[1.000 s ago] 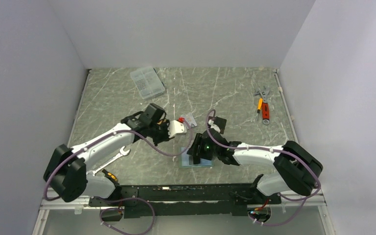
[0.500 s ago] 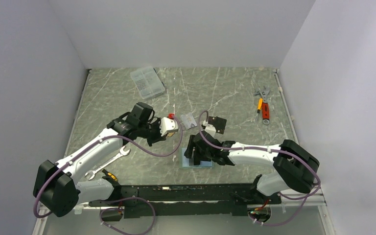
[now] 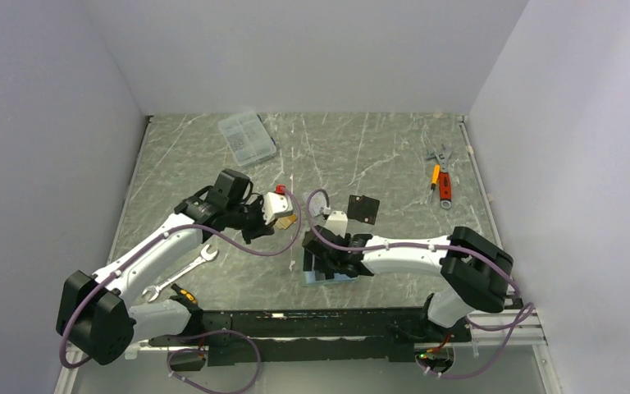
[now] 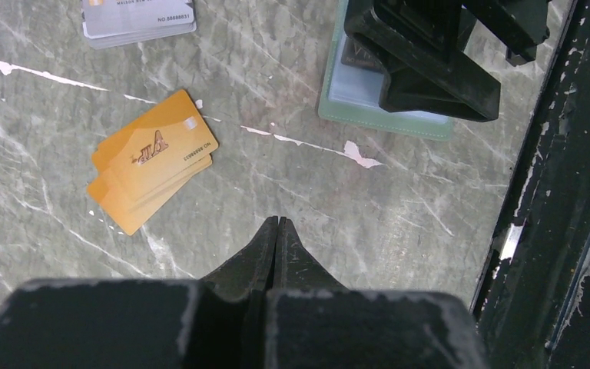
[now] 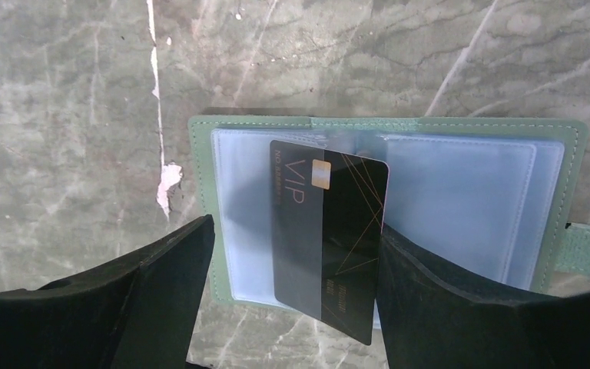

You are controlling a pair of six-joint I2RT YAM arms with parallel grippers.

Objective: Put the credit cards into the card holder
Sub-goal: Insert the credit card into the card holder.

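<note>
Right hand (image 5: pixel 296 229): spread wide, empty, straddling black VIP card (image 5: pixel 329 238) | card part-seated in open card holder (image 5: pixel 399 123), overhanging at 6 o'clock | advice: nudge squarely toward 12 o'clock, holder may slide | left hand (image 4: pixel 276 227): pinched closed, empty; orange cards (image 4: pixel 154 157) at its 10 o'clock
</note>
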